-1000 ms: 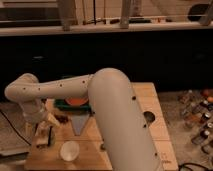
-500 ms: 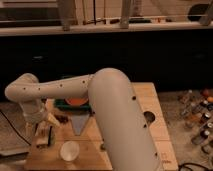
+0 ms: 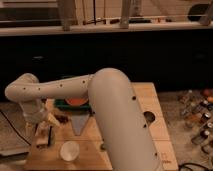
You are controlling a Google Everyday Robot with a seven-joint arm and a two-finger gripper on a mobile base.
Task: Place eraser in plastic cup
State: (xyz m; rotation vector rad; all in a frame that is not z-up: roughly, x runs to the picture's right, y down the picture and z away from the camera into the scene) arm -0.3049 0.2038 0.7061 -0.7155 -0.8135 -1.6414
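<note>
Eraser: cannot pick it out; green cup perhaps the green thing partly seen behind the arm (image 3: 117,115). Hand (image 3: 47,122) sits low at frame left over the desk (image 3: 145,95), beside the white cup (image 3: 70,150); grip state cannot tell. Pose unchanged from a second ago, so no progress evident.

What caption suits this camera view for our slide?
Robot arm bends over wooden table, gripper near left edge, whitish cup nearby.

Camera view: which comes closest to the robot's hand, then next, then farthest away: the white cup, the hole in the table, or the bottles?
The hand is low at the left edge of the table.
1. The white cup, just right of the hand, near the front edge.
2. The hole, on the table's right side.
3. The bottles, off the table, far right.
</note>
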